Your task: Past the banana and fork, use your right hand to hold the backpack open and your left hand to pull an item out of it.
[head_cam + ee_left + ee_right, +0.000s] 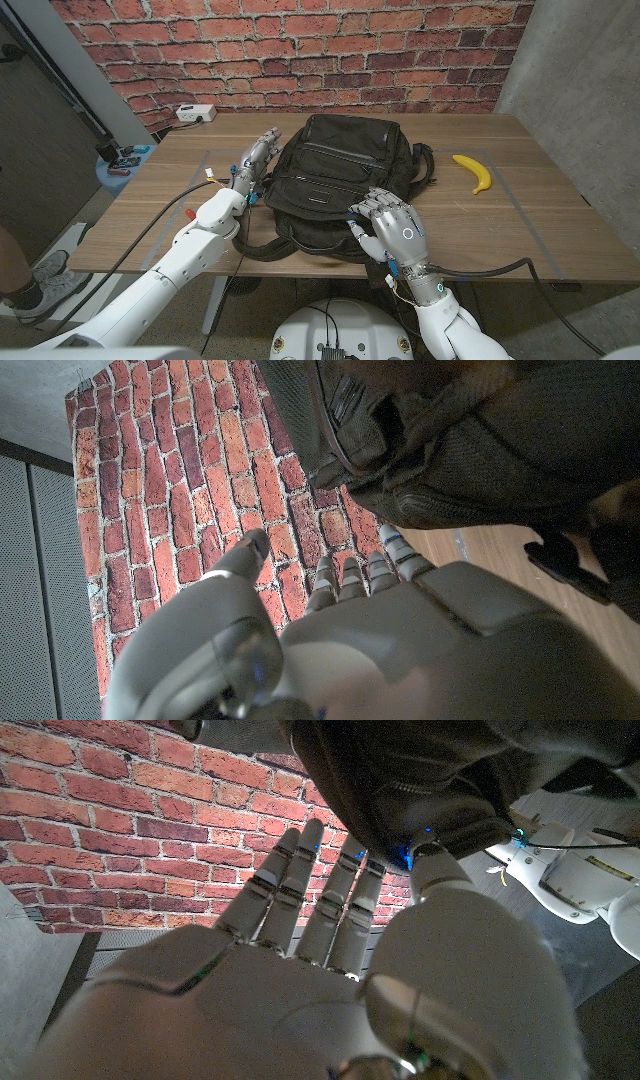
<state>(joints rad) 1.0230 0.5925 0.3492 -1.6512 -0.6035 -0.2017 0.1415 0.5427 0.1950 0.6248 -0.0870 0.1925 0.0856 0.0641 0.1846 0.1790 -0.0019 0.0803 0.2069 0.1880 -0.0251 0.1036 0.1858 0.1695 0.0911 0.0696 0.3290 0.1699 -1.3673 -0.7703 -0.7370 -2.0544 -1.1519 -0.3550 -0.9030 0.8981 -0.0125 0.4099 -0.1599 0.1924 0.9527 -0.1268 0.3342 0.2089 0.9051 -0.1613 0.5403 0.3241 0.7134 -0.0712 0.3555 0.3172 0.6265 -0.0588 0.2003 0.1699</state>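
Black backpack (335,185) lies mid-table on the wooden table (540,225), front panel up, straps trailing toward the near edge. Banana (474,172) sits well apart on the robot's right side of the bag. Fork cannot be made out.

Head view: right hand (388,225) at the near right corner of the backpack, fingertips on the fabric by the zipper edge; left hand (252,162) alongside the bag's left flank, fingers extended and touching or just beside it.

Right wrist view adds what the head view hides: fingers (300,880) straight and slightly spread, tips against the bag's underside edge, thumb (440,880) touching the fabric; nothing pinched, no grasp visible.

Left wrist view: left-hand fingers (345,575) extended, apart, the backpack close beside them; holds nothing.

White power strip (196,113) at the far left table edge, below the brick wall (300,50)
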